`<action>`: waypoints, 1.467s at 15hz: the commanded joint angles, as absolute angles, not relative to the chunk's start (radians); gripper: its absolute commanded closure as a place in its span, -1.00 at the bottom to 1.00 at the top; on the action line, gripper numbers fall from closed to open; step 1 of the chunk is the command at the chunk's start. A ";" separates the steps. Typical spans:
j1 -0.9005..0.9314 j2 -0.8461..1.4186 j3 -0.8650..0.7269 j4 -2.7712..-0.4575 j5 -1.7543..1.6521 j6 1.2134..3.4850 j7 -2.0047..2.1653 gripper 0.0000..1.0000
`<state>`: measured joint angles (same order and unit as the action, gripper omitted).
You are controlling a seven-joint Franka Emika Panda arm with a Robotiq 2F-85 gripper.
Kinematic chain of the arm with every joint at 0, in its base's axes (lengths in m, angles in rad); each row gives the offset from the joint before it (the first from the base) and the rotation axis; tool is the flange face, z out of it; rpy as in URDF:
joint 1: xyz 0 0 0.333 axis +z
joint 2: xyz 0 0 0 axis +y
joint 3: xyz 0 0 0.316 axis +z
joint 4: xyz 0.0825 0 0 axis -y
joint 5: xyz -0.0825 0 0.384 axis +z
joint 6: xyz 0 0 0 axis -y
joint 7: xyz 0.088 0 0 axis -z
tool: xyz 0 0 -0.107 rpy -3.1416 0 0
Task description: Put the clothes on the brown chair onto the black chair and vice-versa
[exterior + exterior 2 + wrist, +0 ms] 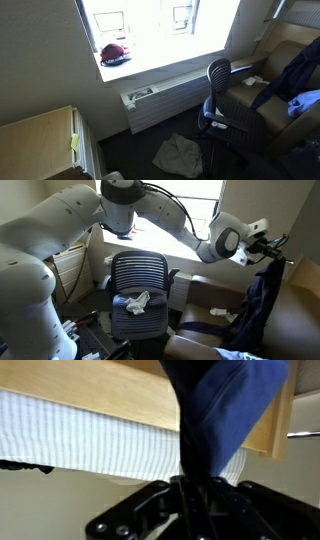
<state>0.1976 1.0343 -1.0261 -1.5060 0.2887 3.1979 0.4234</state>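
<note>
Nearest to the camera in an exterior view, a grey cloth (180,152) lay crumpled on the dark floor, just in front of the black chair (216,92). At the near left stood a low piece of light wooden furniture (40,135).

A little farther, the black chair (140,278) stood with its ribbed back to the window. On its seat lay a pale, bunched cloth (135,303).

To the right of it was the brown chair (300,305), wide and padded. A small white cloth (222,312) rested on its seat, toward the back.

Above the brown chair my gripper (268,246) was closed on a dark blue garment (255,305). It hung down in long folds, and its lower part reached the seat area of the brown chair; I could not tell if it touched there. In the wrist view my gripper (190,485) pinched the top of the blue garment (225,405) between its fingers, with a wooden panel (110,395) and a white striped fabric (100,440) behind it. The same garment (298,65) showed at the right side, over the brown chair (265,95).

Farthest was the bright window, and on its sill (150,68) sat a red object (115,52).
</note>
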 commanded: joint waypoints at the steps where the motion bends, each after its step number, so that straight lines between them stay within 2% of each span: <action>1: 0.139 0.887 -0.829 -1.541 0.257 3.139 0.336 0.15; 5: 0.075 0.794 -0.679 -1.558 0.275 2.992 0.294 -0.43; 6: 0.108 0.884 -0.752 -1.515 0.282 3.061 0.350 -0.06; 8: 0.093 0.849 -0.719 -1.521 0.282 3.015 0.334 -0.33; 9: 0.092 0.841 -0.715 -1.524 0.282 3.010 0.329 -0.93; 10: 0.115 0.858 -0.740 -1.537 0.268 2.985 0.337 -0.86; 12: 0.172 0.951 -0.831 -1.565 0.252 2.941 0.399 -0.98; 13: 0.149 0.948 -0.786 -1.595 0.259 2.916 0.375 -1.00; 18: 0.183 1.208 -0.877 -1.654 0.161 2.891 0.634 -1.00; 19: 0.136 1.115 -0.822 -1.635 0.157 2.908 0.570 -1.00; 22: 0.152 1.225 -0.851 -1.639 0.159 2.909 0.635 -1.00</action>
<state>0.1593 1.2259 -0.8551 -1.6455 0.1703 2.9109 0.6292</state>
